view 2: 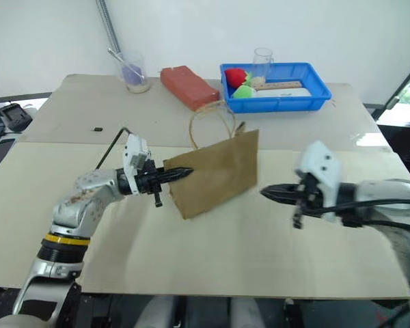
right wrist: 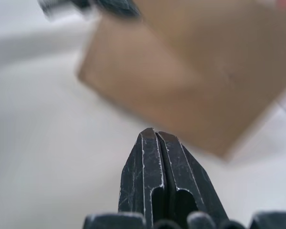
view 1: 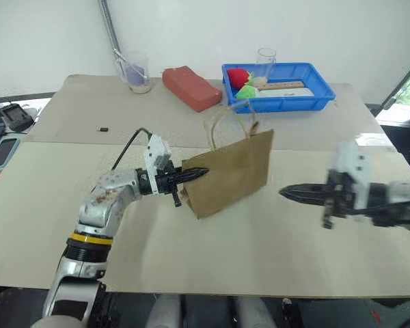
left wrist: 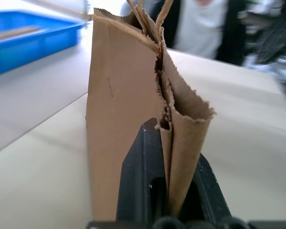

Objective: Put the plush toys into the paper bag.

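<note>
The brown paper bag (view 1: 232, 171) stands tilted in the middle of the table, its tan handles (view 1: 227, 119) looping up behind it. My left gripper (view 1: 199, 173) is shut on the bag's near side edge. In the left wrist view its black fingers (left wrist: 143, 176) pinch the folded paper (left wrist: 128, 109). My right gripper (view 1: 285, 192) hangs shut and empty over the table to the right of the bag, apart from it and pointing toward it. The right wrist view has its closed fingertips (right wrist: 155, 133) in front of the bag (right wrist: 181, 81). The plush toys are in the blue tray.
At the back stand a blue tray (view 1: 314, 102) with red and green round items, a clear glass (view 1: 266, 61), a reddish block (view 1: 191, 87) and a clear cup (view 1: 137, 74). A small black piece (view 1: 104, 129) lies at the left. A person (left wrist: 205, 24) stands beyond the table.
</note>
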`<state>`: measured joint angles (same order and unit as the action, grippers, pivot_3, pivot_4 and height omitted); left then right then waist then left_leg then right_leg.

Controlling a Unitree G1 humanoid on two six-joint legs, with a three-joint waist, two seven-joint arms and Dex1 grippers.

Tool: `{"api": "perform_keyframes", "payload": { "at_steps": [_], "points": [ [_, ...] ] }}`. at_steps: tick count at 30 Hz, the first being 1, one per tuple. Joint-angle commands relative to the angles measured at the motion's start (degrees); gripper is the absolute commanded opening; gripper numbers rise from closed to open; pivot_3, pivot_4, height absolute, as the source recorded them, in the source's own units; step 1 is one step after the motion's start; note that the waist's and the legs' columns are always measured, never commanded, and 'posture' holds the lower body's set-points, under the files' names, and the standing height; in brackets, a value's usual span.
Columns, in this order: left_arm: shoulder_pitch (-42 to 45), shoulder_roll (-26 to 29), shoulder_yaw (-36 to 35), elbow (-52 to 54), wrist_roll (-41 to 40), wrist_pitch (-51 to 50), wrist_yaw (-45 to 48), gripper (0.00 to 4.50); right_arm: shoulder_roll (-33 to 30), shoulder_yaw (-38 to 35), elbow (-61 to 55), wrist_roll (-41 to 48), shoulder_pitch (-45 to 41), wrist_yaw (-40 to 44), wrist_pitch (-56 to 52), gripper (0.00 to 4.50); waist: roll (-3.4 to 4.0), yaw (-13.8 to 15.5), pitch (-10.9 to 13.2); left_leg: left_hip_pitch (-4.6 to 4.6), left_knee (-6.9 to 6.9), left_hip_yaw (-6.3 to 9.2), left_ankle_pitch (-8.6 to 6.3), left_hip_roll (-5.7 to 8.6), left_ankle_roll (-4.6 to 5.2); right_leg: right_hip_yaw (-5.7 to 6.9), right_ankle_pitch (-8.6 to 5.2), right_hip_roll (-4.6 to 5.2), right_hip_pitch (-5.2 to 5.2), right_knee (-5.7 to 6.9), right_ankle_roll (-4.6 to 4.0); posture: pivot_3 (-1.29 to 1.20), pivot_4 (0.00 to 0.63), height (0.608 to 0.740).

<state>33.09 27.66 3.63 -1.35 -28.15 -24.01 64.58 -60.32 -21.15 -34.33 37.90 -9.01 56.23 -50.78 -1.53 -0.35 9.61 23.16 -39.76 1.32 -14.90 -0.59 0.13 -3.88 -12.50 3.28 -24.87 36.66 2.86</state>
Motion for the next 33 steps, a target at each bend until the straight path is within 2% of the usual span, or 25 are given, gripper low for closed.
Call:
{"api": "perform_keyframes", "payload": {
  "at_steps": [1,5,11,12,13,16,19,21,29,33],
  "points": [
    [3.9,1.2,2.2,-1.9,-1.2,0.9,8.7,0.02,-3.3,-10.7,-1.3,0.8,4.8,4.1,-0.6,0.00,0.00,0.0,0.0,-0.04,0.00,0.00,0.00,0.00,0.00,0.00,0.00,0.00,0.04,0.00,0.00,0.00,0.150,0.740],
    [7.7,0.9,5.3,-8.4,0.8,4.3,16.3,0.02,-4.6,-18.4,-2.7,0.7,10.4,5.4,-2.4,0.00,0.00,-0.4,0.0,-0.37,0.04,-0.02,-0.04,-0.04,0.06,0.00,-0.03,-0.06,0.45,-0.16,0.03,0.00,0.150,0.740],
    [11.7,-1.8,8.0,-21.4,5.9,14.1,22.4,0.02,-3.8,-20.5,-5.6,2.3,12.6,3.0,-4.3,0.00,-0.01,-0.6,0.0,-0.48,0.04,-0.01,-0.05,-0.10,0.08,0.00,-0.03,-0.14,0.61,-0.29,0.02,0.00,0.150,0.740],
    [12.1,-2.2,8.1,-23.0,6.8,15.6,22.6,0.58,-3.8,-20.4,-5.8,2.6,12.5,2.7,-4.5,0.00,-0.01,-0.6,0.0,-0.48,0.04,-0.01,-0.05,-0.11,0.08,0.00,-0.02,-0.14,0.62,-0.34,0.02,0.00,0.150,0.740],
    [12.6,-2.5,8.1,-24.3,7.3,16.2,22.6,0.78,-3.8,-20.2,-6.0,2.9,12.4,2.3,-4.7,0.00,-0.01,-0.5,0.0,-0.47,0.04,-0.02,-0.05,-0.10,0.08,-0.01,-0.02,-0.13,0.62,-0.35,0.02,0.00,0.150,0.740],
    [12.8,-2.2,7.9,-24.9,8.1,17.4,24.1,2.08,-4.0,-19.5,-6.1,3.8,11.7,1.5,-5.1,0.00,-0.01,-0.5,0.0,-0.36,0.04,-0.01,-0.06,-0.09,0.10,0.00,-0.01,-0.11,0.60,-0.47,0.04,0.00,0.150,0.740],
    [11.9,-1.1,6.5,-22.3,7.2,16.8,24.3,3.62,-4.8,-18.3,-5.4,4.3,10.7,1.3,-4.5,0.00,-0.01,-0.4,0.0,-0.32,0.03,0.01,-0.09,-0.09,0.14,0.00,-0.01,-0.09,0.59,-0.51,0.05,0.00,0.150,0.740],
    [10.2,1.4,5.2,-18.1,6.8,15.9,23.7,4.46,-5.8,-16.8,-3.9,4.0,9.4,1.9,-3.0,0.00,-0.01,-0.6,0.0,-0.31,0.03,0.01,-0.09,-0.09,0.15,0.00,-0.01,-0.09,0.59,-0.51,0.05,0.00,0.150,0.740],
    [1.6,15.3,-3.2,-1.3,7.6,8.0,14.9,4.46,-11.3,-10.7,6.9,1.8,2.1,7.9,4.3,0.00,0.00,-0.6,0.0,-0.43,0.05,-0.02,-0.10,-0.17,0.16,-0.02,-0.01,-0.10,0.60,-0.48,0.05,0.00,0.150,0.740],
    [-2.7,24.2,-8.2,5.2,8.8,2.6,10.5,4.50,-16.2,-8.0,14.7,-0.4,-1.1,14.1,9.0,1.20,0.05,-0.5,0.0,-0.37,0.06,-0.06,-0.11,-0.17,0.17,-0.02,-0.01,-0.05,0.54,-0.54,0.05,0.00,0.150,0.740]
  ]
}}
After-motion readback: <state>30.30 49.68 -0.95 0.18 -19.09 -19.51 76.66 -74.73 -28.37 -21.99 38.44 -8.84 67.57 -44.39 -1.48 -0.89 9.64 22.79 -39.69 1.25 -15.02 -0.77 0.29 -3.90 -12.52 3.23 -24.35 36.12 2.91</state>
